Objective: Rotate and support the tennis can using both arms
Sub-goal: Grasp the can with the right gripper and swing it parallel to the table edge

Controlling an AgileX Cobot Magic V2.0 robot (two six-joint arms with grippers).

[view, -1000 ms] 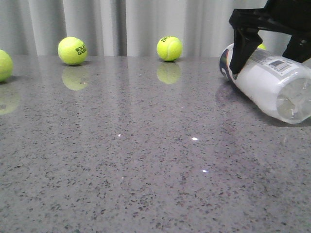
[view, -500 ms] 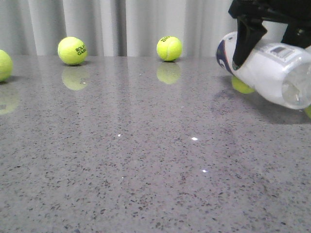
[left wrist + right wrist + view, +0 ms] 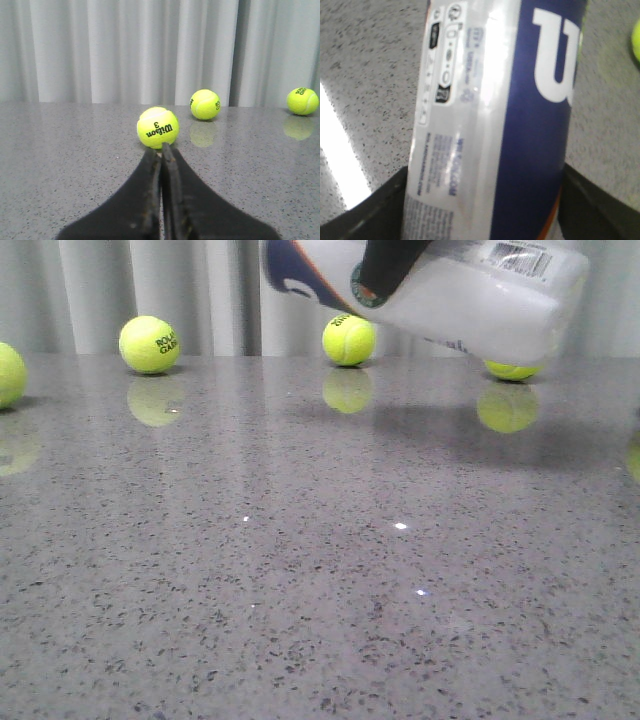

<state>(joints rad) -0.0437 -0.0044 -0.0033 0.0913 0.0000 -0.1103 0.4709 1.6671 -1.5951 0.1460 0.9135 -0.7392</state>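
The tennis can (image 3: 470, 300) hangs in the air above the far right of the table, lying nearly level with its navy end to the left. One black finger (image 3: 385, 265) of my right arm crosses its front. In the right wrist view the can (image 3: 490, 110) fills the gap, white label on one side and navy with the white W on the other, and my right gripper (image 3: 485, 172) is shut on it, a finger pressed on each side. My left gripper (image 3: 161, 148) is shut and empty, low over the table, its tips just short of a tennis ball (image 3: 157, 127).
Yellow-green tennis balls lie along the back of the grey speckled table: one at the left edge (image 3: 8, 373), one left of centre (image 3: 149, 344), one at centre (image 3: 348, 340), one under the can (image 3: 512, 369). Grey curtains (image 3: 200, 290) hang behind. Two more balls (image 3: 205, 104) (image 3: 302, 100) show past the left gripper.
The can has risen off the table and swung up and to the left in my right gripper. A ball that it hid on the right now shows.
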